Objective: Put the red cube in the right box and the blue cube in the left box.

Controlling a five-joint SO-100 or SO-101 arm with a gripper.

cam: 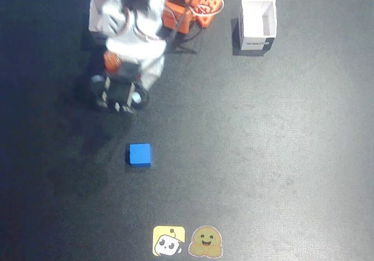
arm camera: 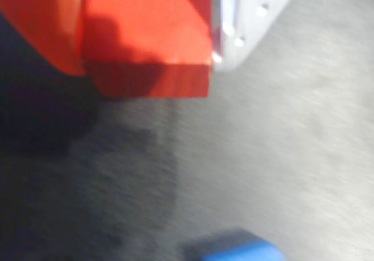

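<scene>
Arm [cam: 131,33] bent downward; fingers [arm camera: 41,33] clamped around red cube [arm camera: 149,39].

A dark, faintly speckled table [cam: 280,156] fills the fixed view and runs on to every edge of it. At that view's bottom edge, well below the claw [cam: 120,100] and a little to its right, two stickers lie flat, touching side by side: a yellow sticker [cam: 169,240] bearing a white cartoon face, and a tan smiling-face sticker [cam: 206,242] on its right.
</scene>
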